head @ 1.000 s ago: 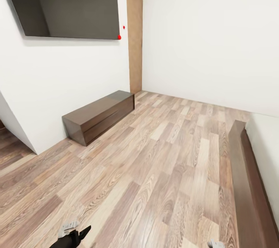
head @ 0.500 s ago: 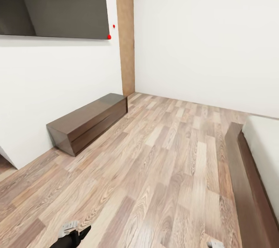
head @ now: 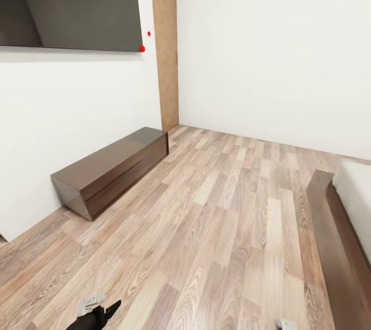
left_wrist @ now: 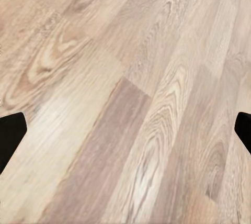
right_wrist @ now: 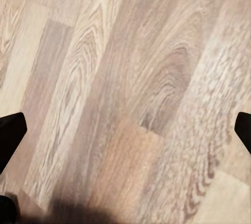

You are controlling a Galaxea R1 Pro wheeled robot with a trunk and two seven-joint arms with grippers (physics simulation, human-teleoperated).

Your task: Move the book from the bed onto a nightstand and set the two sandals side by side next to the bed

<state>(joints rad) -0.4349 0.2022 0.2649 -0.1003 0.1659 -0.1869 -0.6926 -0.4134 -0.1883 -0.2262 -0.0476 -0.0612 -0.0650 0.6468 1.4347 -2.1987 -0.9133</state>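
I am in the bedroom, over light wood-plank floor (head: pixel 221 227). The bed (head: pixel 335 247) shows at the right edge: a dark brown frame with pale grey mattress (head: pixel 359 191) above it. The book, the sandals and the nightstand are out of view. My left gripper (head: pixel 95 310) hangs low at the bottom left; in the left wrist view its dark fingertips (left_wrist: pixel 10 135) stand far apart over bare floor, so it is open and empty. My right gripper (head: pixel 286 324) peeks in at the bottom right, and its fingertips (right_wrist: pixel 10 135) are likewise wide apart over floor.
A long low dark bench (head: pixel 111 168) stands against the left wall under a large wall-mounted dark screen (head: pixel 67 5). A tan door panel (head: pixel 165 47) sits in the far corner. White walls close the back and left. Open floor lies between bench and bed.
The whole view has shifted, so the camera has moved: bench and screen slid left in the picture and the bed frame sits slightly lower. Both grippers keep their place.
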